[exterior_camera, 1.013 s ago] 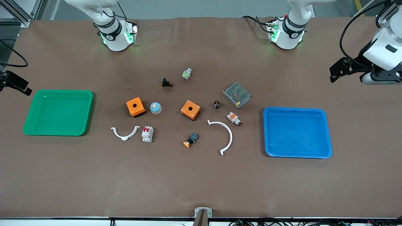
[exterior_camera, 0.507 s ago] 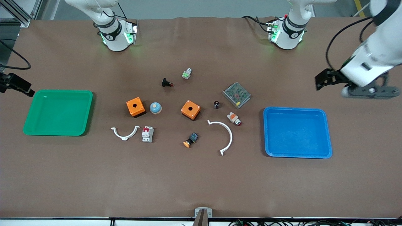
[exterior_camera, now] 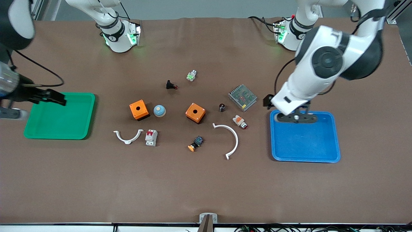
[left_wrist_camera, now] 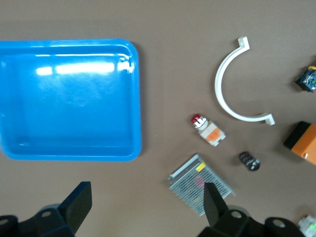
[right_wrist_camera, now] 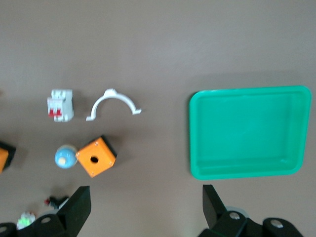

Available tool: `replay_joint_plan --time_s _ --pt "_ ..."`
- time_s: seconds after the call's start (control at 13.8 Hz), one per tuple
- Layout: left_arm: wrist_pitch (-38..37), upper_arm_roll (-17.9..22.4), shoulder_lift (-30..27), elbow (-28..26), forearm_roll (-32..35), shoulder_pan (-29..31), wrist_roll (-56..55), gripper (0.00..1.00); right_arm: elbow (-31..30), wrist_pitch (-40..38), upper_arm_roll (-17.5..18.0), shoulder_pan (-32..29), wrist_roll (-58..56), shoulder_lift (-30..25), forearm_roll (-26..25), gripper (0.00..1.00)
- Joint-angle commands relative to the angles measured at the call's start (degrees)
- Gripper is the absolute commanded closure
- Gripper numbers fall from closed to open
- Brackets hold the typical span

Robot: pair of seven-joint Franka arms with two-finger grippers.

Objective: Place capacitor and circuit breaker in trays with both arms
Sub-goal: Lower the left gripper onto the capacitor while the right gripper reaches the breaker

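Observation:
The capacitor point(exterior_camera: 222, 107), a tiny black cylinder, lies on the table between an orange box and a metal mesh unit; it also shows in the left wrist view point(left_wrist_camera: 249, 161). The circuit breaker point(exterior_camera: 151, 137), white-grey with red toggles, lies beside a small white curved clip; it also shows in the right wrist view point(right_wrist_camera: 60, 104). My left gripper point(exterior_camera: 296, 118) is up over the blue tray's edge toward the robots, open and empty point(left_wrist_camera: 146, 207). My right gripper point(exterior_camera: 49, 100) is up over the green tray's outer end, open and empty point(right_wrist_camera: 145, 207).
The green tray point(exterior_camera: 59, 125) is at the right arm's end, the blue tray point(exterior_camera: 305, 145) at the left arm's. Between them lie two orange boxes point(exterior_camera: 139, 110) point(exterior_camera: 195, 112), a mesh unit point(exterior_camera: 242, 97), two white curved clips point(exterior_camera: 128, 136) point(exterior_camera: 230, 140), a blue-domed part point(exterior_camera: 159, 111) and several push-buttons.
Both arms have swung in toward the table's middle. The left gripper went from the table's end to over the blue tray's edge; the right came over the green tray's end. Nothing on the table moved.

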Motion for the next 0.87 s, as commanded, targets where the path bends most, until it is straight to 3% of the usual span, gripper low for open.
replay_joint_plan --time_s 0.0,0.14,0.36,0.58,0.8 --pt "11.3 -0.4 -0.9 -9.2 -1.0 -2.2 -4.9 0.0 -0.5 0.8 -0.2 5.0 2.9 5.0 2.8 0.0" --pt "14.1 -0.4 2.0 -10.7 -1.0 -5.5 -8.9 0.05 -4.1 7.2 -0.3 8.0 9.5 6.1 6.0 0.0" --pt "20.2 -0.3 7.8 -10.7 -0.6 -10.3 -18.1 0.1 -6.4 16.3 -0.3 10.9 12.0 11.0 6.0 0.0" --pt "27.2 -0.3 13.6 -10.7 -0.5 -13.9 -23.9 0.22 -6.8 22.8 -0.2 12.0 12.6 15.6 6.2 0.0" --pt "29.7 -0.3 16.4 -10.6 -0.2 -15.4 -27.3 0.26 -10.2 30.3 -0.2 12.9 13.6 17.0 6.3 0.0"
